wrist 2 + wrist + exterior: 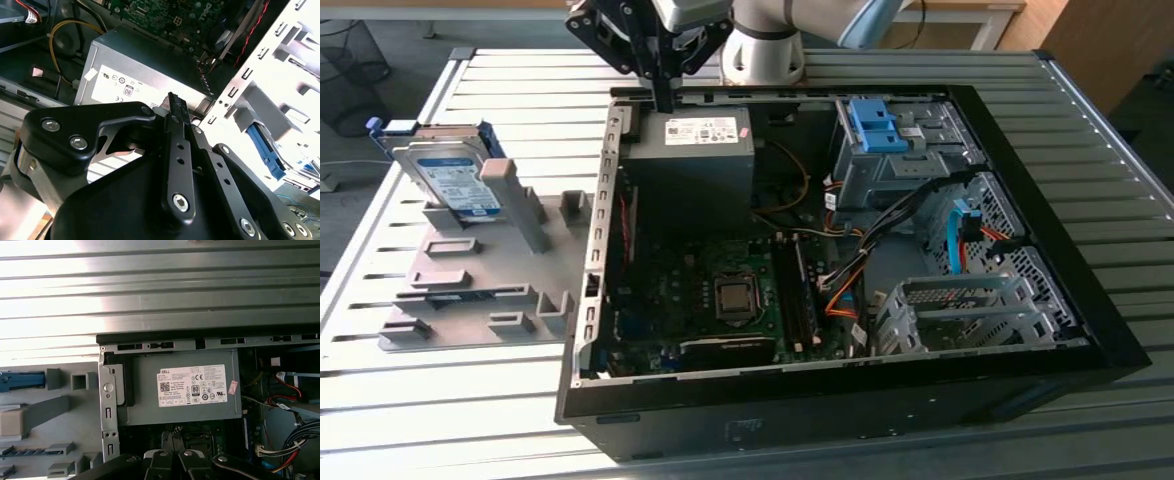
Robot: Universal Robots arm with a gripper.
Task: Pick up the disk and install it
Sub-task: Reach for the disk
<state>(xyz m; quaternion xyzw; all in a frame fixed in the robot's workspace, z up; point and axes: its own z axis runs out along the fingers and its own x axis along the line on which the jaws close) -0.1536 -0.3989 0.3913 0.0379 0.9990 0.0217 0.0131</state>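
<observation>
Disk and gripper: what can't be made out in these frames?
Disk, exterior view: lower part hidden behind posts of the grey holder.
Gripper, exterior view: upper body cut off by the top edge.
Second wrist view: the gripper's own body blocks whatever lies under it.
Metal cage, exterior view: inside hidden by its own perforated wall.

disk (447, 180) | silver, blue-railed | standing tilted | in grey rack (467, 292)
</observation>
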